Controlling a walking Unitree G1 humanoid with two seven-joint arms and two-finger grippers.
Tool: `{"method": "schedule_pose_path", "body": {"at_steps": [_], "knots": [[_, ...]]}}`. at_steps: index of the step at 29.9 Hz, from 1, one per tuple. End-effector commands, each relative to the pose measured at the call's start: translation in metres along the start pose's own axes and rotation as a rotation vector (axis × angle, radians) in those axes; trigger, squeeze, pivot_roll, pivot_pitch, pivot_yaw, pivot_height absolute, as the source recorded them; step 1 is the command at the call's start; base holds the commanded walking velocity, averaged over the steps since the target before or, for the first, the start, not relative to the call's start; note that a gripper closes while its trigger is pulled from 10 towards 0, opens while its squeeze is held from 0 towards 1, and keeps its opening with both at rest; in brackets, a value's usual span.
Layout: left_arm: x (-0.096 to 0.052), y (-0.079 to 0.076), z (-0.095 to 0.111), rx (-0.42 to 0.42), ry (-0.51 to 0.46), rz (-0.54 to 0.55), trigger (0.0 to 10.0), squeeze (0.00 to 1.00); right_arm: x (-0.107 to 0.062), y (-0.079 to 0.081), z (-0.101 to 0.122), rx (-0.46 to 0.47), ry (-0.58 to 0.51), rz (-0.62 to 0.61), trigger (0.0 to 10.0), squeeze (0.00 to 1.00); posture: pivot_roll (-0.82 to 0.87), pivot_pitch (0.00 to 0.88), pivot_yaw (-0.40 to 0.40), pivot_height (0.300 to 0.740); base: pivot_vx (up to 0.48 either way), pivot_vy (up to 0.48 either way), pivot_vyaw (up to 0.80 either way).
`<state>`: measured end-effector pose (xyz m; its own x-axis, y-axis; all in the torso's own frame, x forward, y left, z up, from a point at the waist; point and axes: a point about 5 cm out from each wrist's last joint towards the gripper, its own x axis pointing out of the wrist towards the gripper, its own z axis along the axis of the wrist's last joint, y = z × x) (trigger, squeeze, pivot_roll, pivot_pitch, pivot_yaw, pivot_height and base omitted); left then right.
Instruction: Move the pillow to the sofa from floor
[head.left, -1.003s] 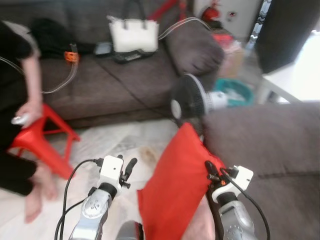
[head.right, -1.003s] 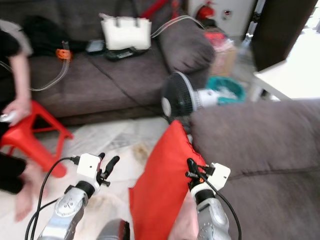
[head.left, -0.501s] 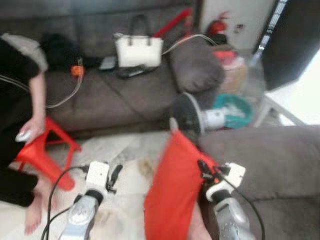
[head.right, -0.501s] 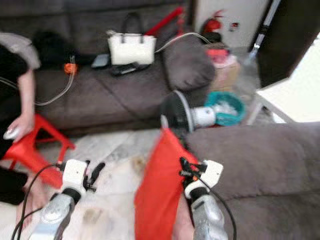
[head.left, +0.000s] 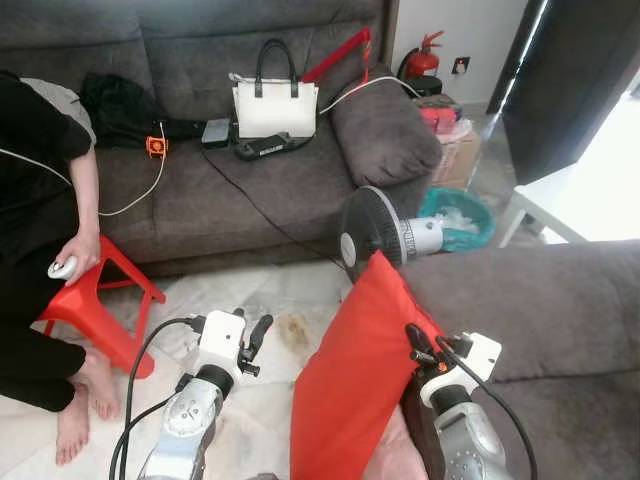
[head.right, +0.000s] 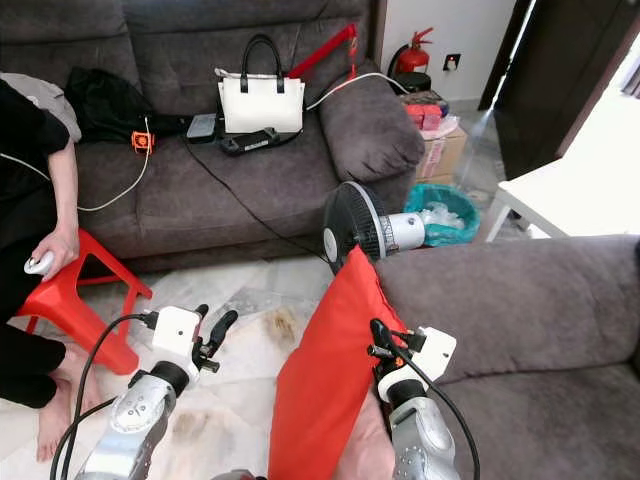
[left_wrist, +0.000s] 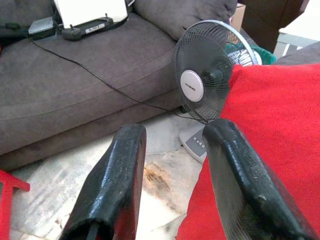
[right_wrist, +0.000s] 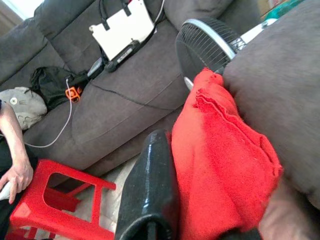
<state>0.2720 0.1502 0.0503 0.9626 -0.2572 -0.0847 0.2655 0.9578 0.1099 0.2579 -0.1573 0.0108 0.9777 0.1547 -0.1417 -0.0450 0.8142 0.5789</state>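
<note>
A red pillow (head.left: 350, 390) stands on edge above the floor, leaning against the side of the grey sofa (head.left: 540, 300) at my right. My right gripper (head.left: 418, 345) is shut on the pillow's upper right edge. In the right wrist view one black finger (right_wrist: 152, 185) presses the bunched red fabric (right_wrist: 220, 165), and the other finger is hidden behind it. My left gripper (head.left: 258, 340) hovers open to the left of the pillow, apart from it. Nothing sits between its fingers (left_wrist: 117, 180), and the pillow (left_wrist: 270, 130) lies just beside them.
A standing fan (head.left: 375, 225) is right behind the pillow's top, by the sofa corner. A person (head.left: 40, 200) sits at the left with a hand on a red stool (head.left: 95, 300). The back sofa (head.left: 230, 180) holds a white handbag (head.left: 275, 105). A teal bin (head.left: 460, 215) and white table (head.left: 570, 195) stand far right.
The whole picture has shifted and sharpened as the camera moved. The pillow stays in my right gripper, and the left gripper stays open beside it.
</note>
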Motion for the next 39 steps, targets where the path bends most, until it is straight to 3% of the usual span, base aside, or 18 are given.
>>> {"method": "schedule_pose_path", "body": {"at_steps": [1,39], "knots": [[-0.0021,0.0002,-0.0051,0.007,0.026,-0.003,10.0,0.00,0.0056,0.0042,0.0186,-0.027,-0.092,0.032,10.0,0.00,0.06,0.029,-0.016,0.740,0.000,0.000,0.00],[0.0005,-0.0015,-0.0048,0.011,0.019,-0.010,10.0,0.00,0.0088,0.0011,0.0175,-0.030,-0.087,0.004,10.0,0.00,0.06,0.012,-0.012,0.740,0.000,0.000,0.00]]}}
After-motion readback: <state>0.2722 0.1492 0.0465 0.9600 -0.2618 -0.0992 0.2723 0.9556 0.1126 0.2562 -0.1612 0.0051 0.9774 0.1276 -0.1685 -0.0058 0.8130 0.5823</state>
